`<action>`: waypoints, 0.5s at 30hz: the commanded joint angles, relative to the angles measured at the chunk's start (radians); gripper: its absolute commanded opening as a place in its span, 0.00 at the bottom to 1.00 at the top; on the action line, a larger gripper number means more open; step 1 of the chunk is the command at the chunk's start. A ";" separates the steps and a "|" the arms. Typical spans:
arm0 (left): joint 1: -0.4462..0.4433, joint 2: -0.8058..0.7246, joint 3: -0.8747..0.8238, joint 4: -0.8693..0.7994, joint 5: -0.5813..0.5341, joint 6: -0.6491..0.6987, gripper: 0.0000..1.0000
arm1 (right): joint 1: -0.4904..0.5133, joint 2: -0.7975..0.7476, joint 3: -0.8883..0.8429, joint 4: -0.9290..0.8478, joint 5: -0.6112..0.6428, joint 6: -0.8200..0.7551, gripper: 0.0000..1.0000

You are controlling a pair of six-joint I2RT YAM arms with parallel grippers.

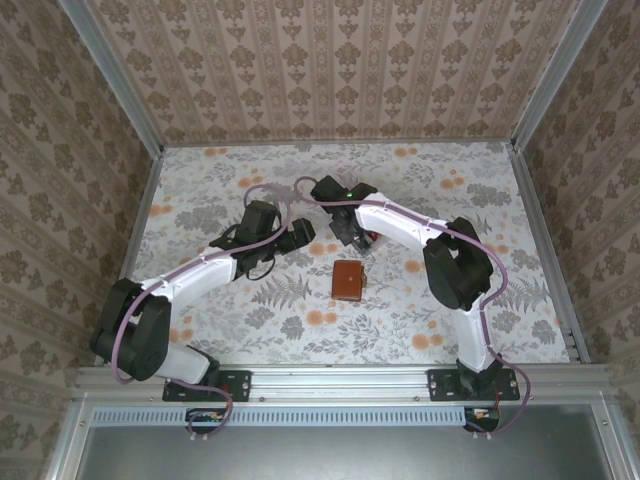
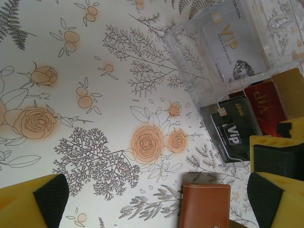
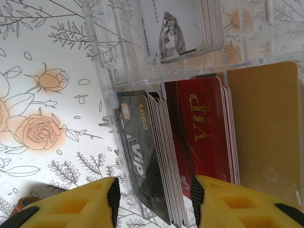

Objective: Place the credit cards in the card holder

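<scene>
Top view: I logged the card holder (image 1: 348, 282), brown and folded, on the floral surface (image 1: 450, 190), with the left hand (image 1: 303, 232) and right hand (image 1: 355, 235) just beyond it.
Left wrist view: the left hand (image 2: 159, 197) was spread wide, with a clear tray (image 2: 190, 57) ahead.
Right wrist view: the right hand (image 3: 154, 190) straddled the dark grey credit cards (image 3: 142, 152) standing in the tray. It was not pinching them.

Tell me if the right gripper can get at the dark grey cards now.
Probably yes. The right gripper sits over the dark grey cards in the clear tray, jaws apart, a finger on either side, nothing in the way. The red cards close beside might crowd one finger.
</scene>
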State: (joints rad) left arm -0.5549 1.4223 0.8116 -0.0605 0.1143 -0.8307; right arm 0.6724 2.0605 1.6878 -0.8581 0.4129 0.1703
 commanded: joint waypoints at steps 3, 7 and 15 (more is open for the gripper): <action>0.006 -0.003 -0.003 -0.019 -0.021 -0.016 1.00 | 0.010 0.007 0.012 -0.021 0.068 -0.017 0.47; 0.006 -0.003 -0.012 -0.013 -0.022 -0.022 1.00 | 0.010 -0.003 0.004 -0.018 0.075 -0.015 0.47; 0.006 -0.014 -0.025 -0.019 -0.038 -0.029 1.00 | 0.010 -0.004 -0.002 -0.016 0.069 -0.028 0.48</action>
State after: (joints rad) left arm -0.5549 1.4223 0.8055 -0.0635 0.1001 -0.8394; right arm 0.6781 2.0605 1.6878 -0.8566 0.4496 0.1581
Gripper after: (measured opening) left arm 0.992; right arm 0.481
